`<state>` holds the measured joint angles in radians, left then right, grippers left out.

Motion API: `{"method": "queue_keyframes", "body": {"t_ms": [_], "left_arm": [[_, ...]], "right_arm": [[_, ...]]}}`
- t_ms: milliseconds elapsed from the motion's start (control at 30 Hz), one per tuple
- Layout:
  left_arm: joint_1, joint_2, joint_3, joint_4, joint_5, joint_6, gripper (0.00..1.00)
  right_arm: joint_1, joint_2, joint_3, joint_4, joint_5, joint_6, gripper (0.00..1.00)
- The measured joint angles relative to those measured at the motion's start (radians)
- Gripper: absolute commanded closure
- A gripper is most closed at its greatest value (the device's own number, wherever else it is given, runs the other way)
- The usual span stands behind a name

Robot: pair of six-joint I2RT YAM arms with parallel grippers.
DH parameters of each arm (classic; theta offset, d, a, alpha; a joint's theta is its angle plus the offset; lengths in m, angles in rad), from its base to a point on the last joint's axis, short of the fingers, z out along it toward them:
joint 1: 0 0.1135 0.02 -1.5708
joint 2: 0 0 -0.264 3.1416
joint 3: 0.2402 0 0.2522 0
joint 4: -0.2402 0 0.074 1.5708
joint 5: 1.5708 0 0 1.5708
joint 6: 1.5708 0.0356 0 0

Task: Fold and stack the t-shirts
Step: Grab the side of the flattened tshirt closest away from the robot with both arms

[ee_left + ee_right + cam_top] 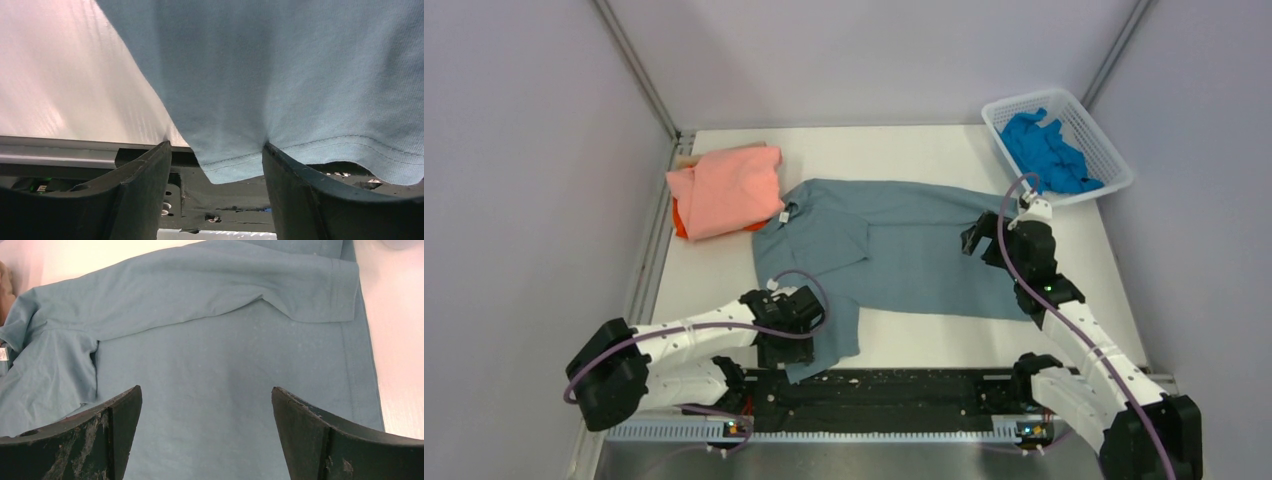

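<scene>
Top external view showed the grey shirt [904,250] spread flat in the middle of the table [904,140], collar to the left with a small white tag [781,215], body running right. One flap of it reached down to the near edge, its end over the black rail [894,395]. Pink shirt [729,188] sat folded at the far left, just beside the grey collar, lying on the orange shirt [680,222], which only showed as a strip along its left side. Blue shirt [1049,155] lay crumpled in the white basket [1114,165] at the far right corner. Left claw [786,355] was low at that near flap; left wrist view had the claw [216,150] with fingers apart and the stitched hem end lying between them, not pinched. Right claw [974,238] hung over the shirt's right part; right wrist view had the claw [206,390] spread wide with nothing in it, shirt body below, one sleeve folded across the top.
</scene>
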<state>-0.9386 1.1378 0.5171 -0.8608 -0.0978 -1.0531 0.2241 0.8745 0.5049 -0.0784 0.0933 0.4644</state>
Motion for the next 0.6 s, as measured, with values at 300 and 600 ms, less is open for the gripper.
{"method": "queue_keyframes", "body": {"t_ms": [300, 600], "left_arm": [[0.001, 0.151, 0.076, 0.024, 0.061, 0.019, 0.77], [-0.012, 0.132, 0.085, 0.059, 0.076, 0.025, 1.0]], "right_arm": [[0.0, 0.034, 0.0, 0.002, 0.01, -0.001, 0.01], [0.0, 0.037, 0.0, 0.002, 0.025, -0.009, 0.01]]}}
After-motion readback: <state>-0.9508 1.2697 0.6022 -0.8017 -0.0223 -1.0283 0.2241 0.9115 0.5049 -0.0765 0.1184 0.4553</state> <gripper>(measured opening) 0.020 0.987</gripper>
